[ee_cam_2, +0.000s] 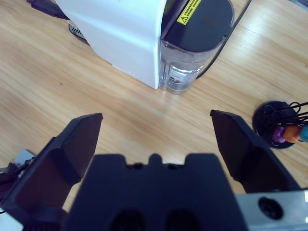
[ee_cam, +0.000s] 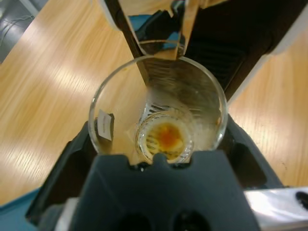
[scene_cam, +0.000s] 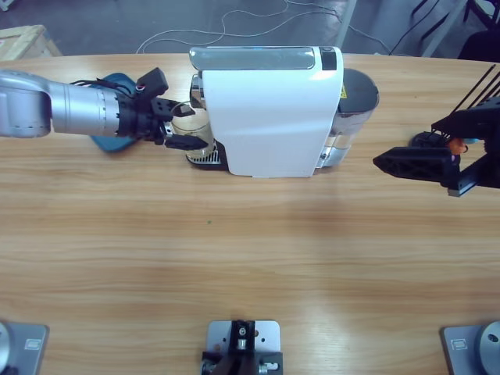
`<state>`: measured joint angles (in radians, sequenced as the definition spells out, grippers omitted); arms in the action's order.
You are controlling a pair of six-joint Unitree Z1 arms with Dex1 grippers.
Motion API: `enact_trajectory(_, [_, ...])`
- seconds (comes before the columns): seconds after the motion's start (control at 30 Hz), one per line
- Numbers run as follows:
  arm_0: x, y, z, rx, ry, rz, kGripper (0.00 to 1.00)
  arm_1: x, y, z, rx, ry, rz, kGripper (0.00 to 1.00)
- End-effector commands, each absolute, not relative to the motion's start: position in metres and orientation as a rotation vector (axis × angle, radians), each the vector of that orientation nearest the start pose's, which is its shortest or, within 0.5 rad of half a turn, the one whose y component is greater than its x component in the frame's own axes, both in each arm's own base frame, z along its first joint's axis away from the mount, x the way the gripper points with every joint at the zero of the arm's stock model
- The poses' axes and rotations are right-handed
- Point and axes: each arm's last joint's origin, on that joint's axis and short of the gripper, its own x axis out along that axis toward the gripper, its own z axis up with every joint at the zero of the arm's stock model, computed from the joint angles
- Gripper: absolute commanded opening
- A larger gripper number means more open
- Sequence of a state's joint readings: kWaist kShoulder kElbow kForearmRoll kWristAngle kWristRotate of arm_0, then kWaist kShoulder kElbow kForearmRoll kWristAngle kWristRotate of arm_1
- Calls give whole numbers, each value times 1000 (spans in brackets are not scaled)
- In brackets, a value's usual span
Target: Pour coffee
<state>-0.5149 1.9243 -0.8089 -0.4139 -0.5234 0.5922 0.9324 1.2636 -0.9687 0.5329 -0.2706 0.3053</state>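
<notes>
Glass sits clamped between the jaws of the left gripper, right at the front of the white coffee machine, under its spout and over the drip tray. Coffee lies as a thin tan-brown pool at the bottom of the glass. A blue plate lies on the table behind the left arm. The right gripper hangs above the wood beside the machine's water tank, jaws wide apart and holding nothing. A black rack of coloured capsules stands near it.
</notes>
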Motion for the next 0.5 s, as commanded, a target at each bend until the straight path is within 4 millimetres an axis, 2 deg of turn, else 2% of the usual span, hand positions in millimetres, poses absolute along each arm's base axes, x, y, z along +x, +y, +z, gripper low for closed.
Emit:
enact_trajectory(0.03, [300,-201,171,498,473,-1173,982,124,146,333,-223,779,497,1000])
enact_trajectory(0.3, [293,-197,176,483,467,-1180,982,124,146,333,-224,781,498,1000])
enact_trajectory(0.5, [283,-173,210,451,372,-1142,982,124,146,331,-229,788,498,1000])
